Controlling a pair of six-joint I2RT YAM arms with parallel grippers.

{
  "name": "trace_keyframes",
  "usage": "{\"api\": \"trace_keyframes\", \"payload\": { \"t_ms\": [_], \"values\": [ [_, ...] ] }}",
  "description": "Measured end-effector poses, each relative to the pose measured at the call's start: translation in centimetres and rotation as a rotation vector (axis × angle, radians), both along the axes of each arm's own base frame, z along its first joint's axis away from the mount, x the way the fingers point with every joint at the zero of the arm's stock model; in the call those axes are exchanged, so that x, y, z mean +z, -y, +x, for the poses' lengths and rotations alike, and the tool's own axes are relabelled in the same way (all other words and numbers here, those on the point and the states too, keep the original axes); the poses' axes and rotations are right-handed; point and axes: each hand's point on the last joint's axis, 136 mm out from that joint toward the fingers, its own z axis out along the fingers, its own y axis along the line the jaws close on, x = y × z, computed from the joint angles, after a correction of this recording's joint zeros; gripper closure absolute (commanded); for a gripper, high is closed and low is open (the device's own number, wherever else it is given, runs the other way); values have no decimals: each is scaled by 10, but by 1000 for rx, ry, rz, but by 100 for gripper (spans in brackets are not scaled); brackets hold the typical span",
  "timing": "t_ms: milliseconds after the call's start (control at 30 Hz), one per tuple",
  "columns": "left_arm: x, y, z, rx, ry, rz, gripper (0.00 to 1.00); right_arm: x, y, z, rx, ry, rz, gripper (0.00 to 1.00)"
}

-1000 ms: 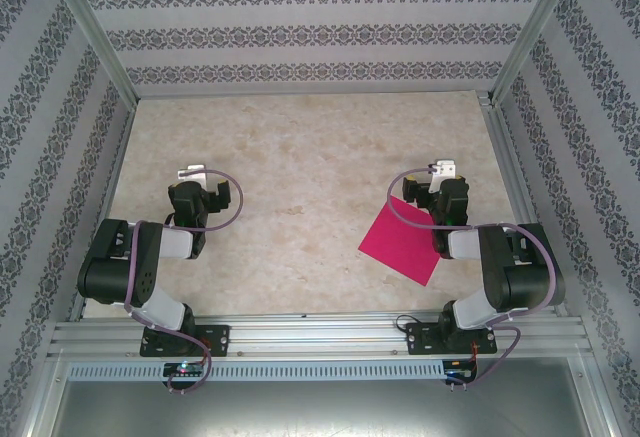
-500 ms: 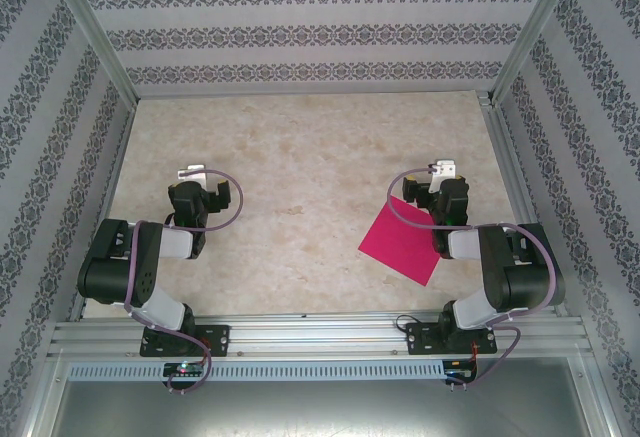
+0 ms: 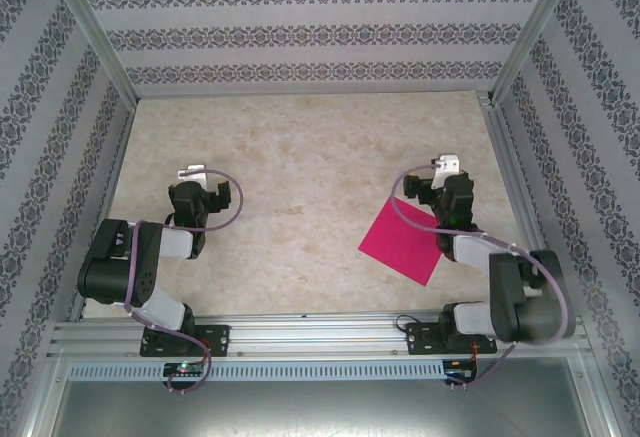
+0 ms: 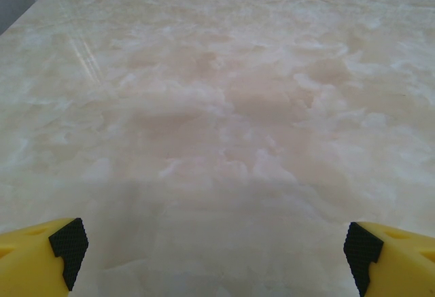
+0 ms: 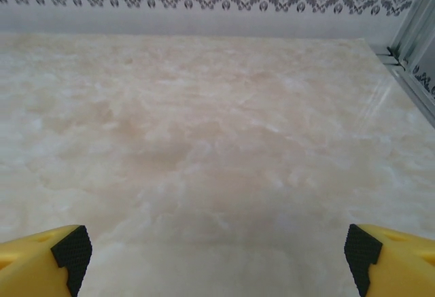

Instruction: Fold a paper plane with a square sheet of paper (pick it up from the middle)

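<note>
Two arms, two hands, one square sheet of paper point(image 3: 402, 242). Compared with the previous frame, the right arm's elbow has swung toward the near right corner and blurs, and the right hand point(image 3: 447, 163) sits slightly farther out. The left hand point(image 3: 190, 172) and the sheet are unchanged. The sheet lies flat and unfolded on the bench point(image 3: 300, 147), turned diamond-wise, just left of the right arm. The overhead view locates the sheet; the wrist views resolve yellow fingers point(image 4: 34, 259) with black pads point(image 5: 71, 249), both hands released, spread wide over bare bench.
</note>
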Motion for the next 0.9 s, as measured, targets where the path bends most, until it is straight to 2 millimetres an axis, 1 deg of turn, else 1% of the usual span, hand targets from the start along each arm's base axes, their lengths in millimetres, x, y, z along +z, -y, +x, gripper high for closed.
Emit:
{"api": "trace_keyframes", "payload": {
  "t_ms": [100,200,267,300,367,433,533,600,633,700,767,800,900],
  "values": [
    [0,0,0,0,0,0,0,30,0,3,-26,-48,64,2],
    [5,-1,-4,14,2,11,0,60,1,-5,-106,-100,217,2],
    [20,-5,-10,39,5,18,0,69,-6,-13,-92,-144,311,2],
    [35,-7,-12,57,27,16,0,69,-12,-17,-73,-174,363,2],
    [75,-11,-17,89,118,-10,0,56,-25,-28,-45,-256,454,2],
    [113,-15,-28,133,209,-72,0,33,-38,-42,-24,-371,534,2],
    [156,-17,-38,173,257,-169,0,4,-55,-63,-21,-529,592,6],
    [171,-10,-38,153,242,-227,0,-8,-67,-74,-11,-603,596,7],
    [175,-5,-38,135,222,-262,0,-14,-73,-79,-3,-639,594,9],
    [173,5,-38,102,181,-326,0,-25,-85,-90,8,-710,580,11],
    [161,17,-40,65,142,-399,0,-35,-91,-99,3,-764,551,11],
    [152,22,-43,53,118,-437,0,-40,-92,-103,-8,-784,536,12],
    [125,38,-51,9,42,-536,0,-48,-91,-110,-43,-822,513,12]
  ]
}}
